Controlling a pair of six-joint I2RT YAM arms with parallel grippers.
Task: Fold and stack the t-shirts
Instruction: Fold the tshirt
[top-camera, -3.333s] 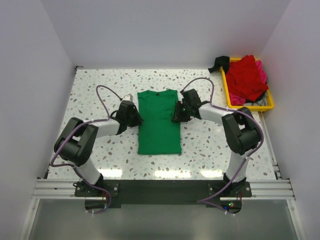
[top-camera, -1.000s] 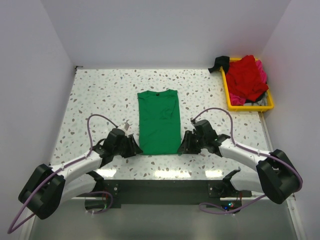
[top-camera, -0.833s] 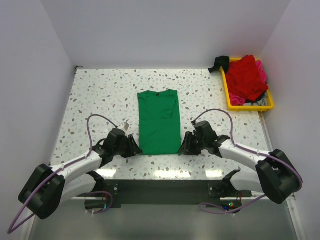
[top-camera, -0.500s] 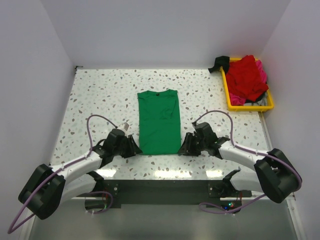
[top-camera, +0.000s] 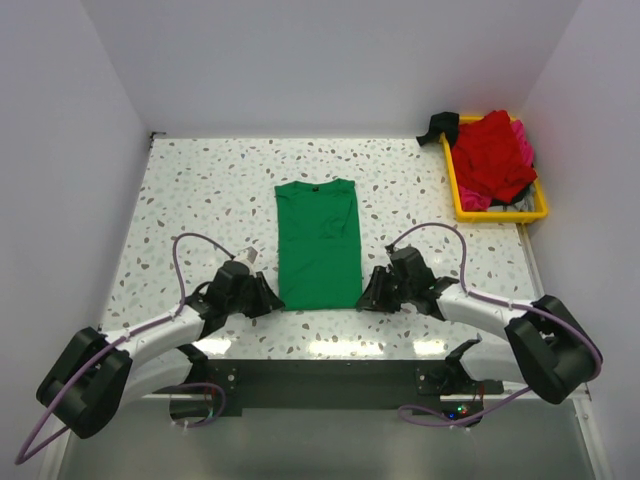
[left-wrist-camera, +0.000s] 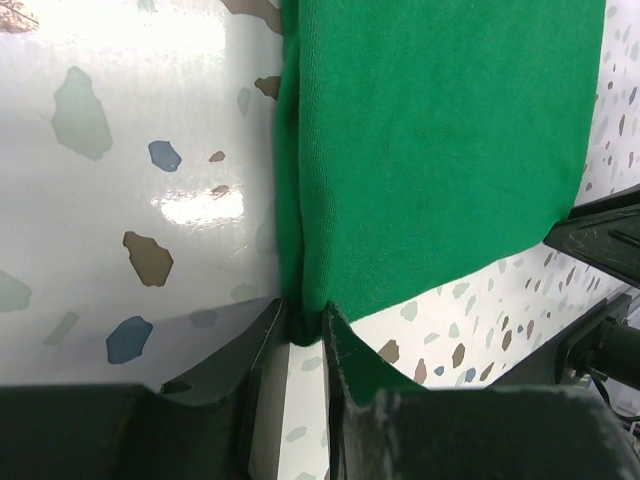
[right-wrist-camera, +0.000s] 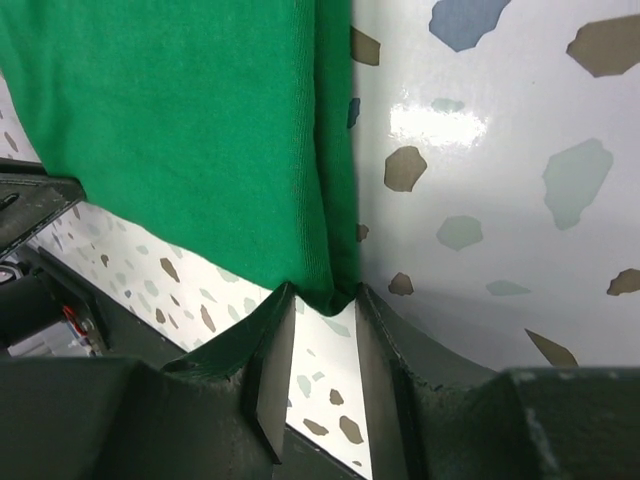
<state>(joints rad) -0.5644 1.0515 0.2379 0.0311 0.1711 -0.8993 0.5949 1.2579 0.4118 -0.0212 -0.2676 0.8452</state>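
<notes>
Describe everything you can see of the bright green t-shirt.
The bright green t-shirt, soft knit cloth, lies flat on the speckled white table, folded lengthwise into a narrow rectangle, sleeves tucked in, collar at the far end. The left gripper and right gripper each straddle a near corner, jaws apart.

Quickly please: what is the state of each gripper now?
Left gripper: jaws around a near corner of the green t-shirt; grip cannot be told.
Right gripper: same, other near corner.
</notes>
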